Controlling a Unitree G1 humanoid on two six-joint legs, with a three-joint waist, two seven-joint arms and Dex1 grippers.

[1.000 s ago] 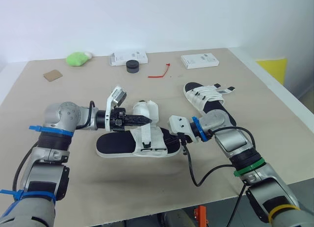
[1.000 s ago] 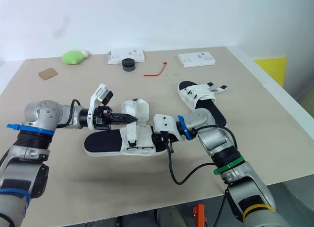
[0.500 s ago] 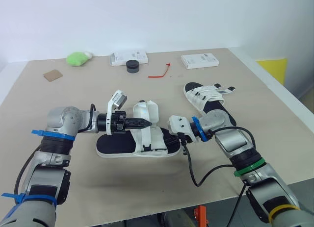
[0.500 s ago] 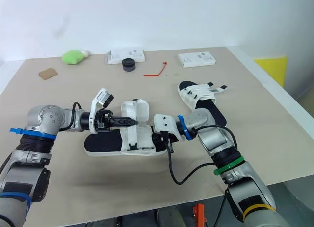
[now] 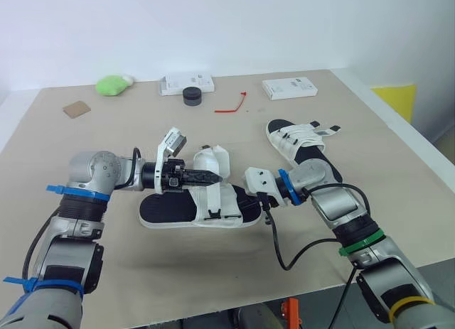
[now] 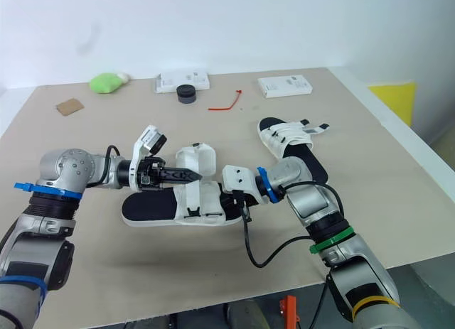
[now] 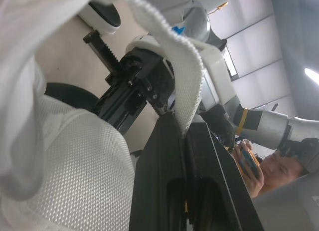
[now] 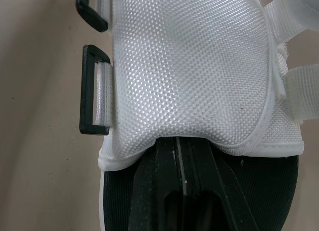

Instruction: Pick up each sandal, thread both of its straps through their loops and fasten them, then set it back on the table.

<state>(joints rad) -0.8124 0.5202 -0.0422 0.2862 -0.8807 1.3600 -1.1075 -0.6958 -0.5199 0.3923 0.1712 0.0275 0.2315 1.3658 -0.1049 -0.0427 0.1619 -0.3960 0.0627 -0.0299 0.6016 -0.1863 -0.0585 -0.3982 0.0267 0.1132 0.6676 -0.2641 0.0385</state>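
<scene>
Both jaws are clamped on the same shoe. My left gripper [image 7: 181, 128] has its two black fingers pressed together with a white woven strap [image 7: 167, 39] nipped between their tips. From that pinch the strap rises and curves away over the white mesh upper [image 7: 75, 156]. Seen from my head, this gripper points toward my right, just above the near sandal [image 5: 170, 209], and the flap it holds stands up off the black footbed. My right gripper [image 8: 182, 141] comes in from the opposite side. Its fingers are closed flat against each other and their tips are tucked under the edge of the same upper, so I grip the near sandal at its right-hand end. That sandal lies sole down on the table [image 5: 106, 144], straight across in front of me between my two arms. Two black loops [image 8: 93, 91] hang on short white tabs along one edge of the upper, against the bare tabletop. A second sandal [image 5: 302, 141] lies farther back on my right, beside my right forearm, with its strap ends sticking out sideways. Along the far edge of the table sit a green lump [image 5: 114, 84], two white boxes [image 5: 186, 82], a small black pot [image 5: 191, 95], a red tie [image 5: 232, 105] and a scrap of cardboard [image 5: 76, 109].
</scene>
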